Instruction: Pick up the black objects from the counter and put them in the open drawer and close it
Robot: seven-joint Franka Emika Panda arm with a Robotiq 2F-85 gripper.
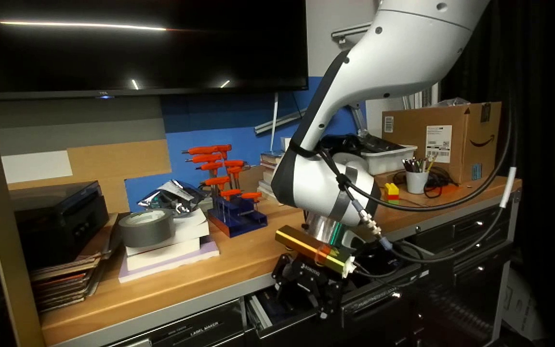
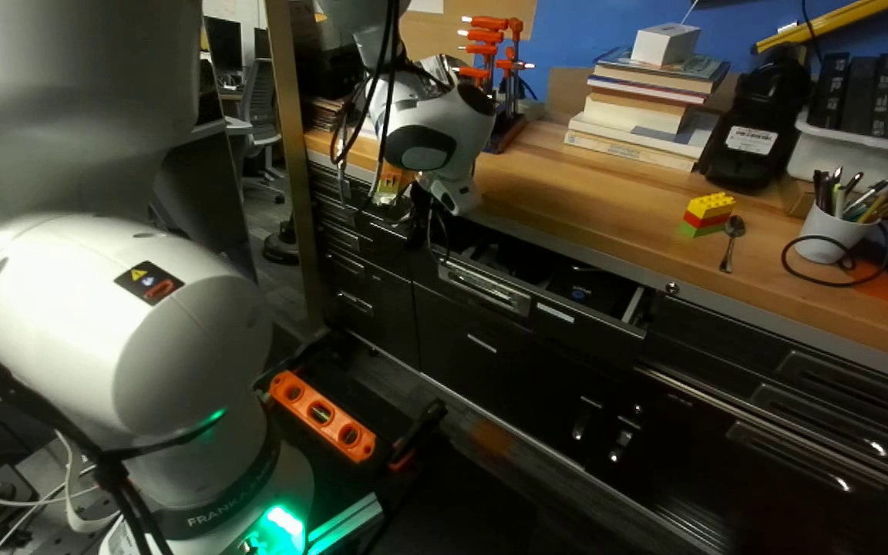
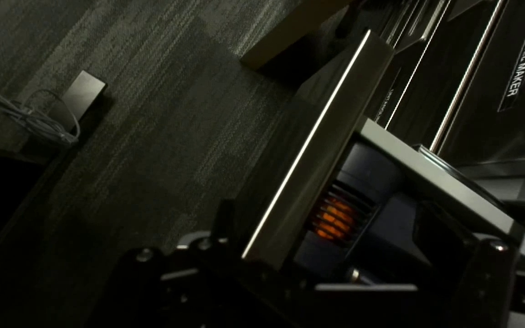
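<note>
Black objects are hard to single out: the pulled-out drawer (image 3: 321, 150) beneath the jaws holds several dark shapes, and I cannot tell which of them, if any, are the ones meant. The jaws are spread wide with hold of nothing; in the wrist view the drawer's metal edge runs between the fingers (image 3: 440, 228), touching them or not I cannot tell.

Well to the left of the jaws, in an exterior view, is a black case (image 1: 60, 217) with a glossy lid, a stack of thin, worn sleeves (image 1: 68, 284) below it. Nearer the jaws come a grey tape roll (image 1: 146, 229) on pale books (image 1: 164, 255), a crumpled silver bag (image 1: 170, 196) behind it, and a glossy blue stand (image 1: 239, 222) holding red-orange T-handled tools (image 1: 217, 167), all on the smooth wooden worktop (image 1: 248, 255). Below the jaws, by the drawer's corner, lies a smooth dark item (image 3: 342, 205) with orange showing between its slats. Right of the jaws, farther along the drawer, is a flat black box (image 2: 594, 287) with a blue mark. Farther right, on the wood, stand plastic bricks (image 1: 391, 192), a white bin (image 1: 393, 162) of upright dark boxes (image 2: 864, 92), a white cup (image 1: 417, 183) packed with pens (image 1: 417, 165) and a brown cardboard box (image 1: 412, 130).
</note>
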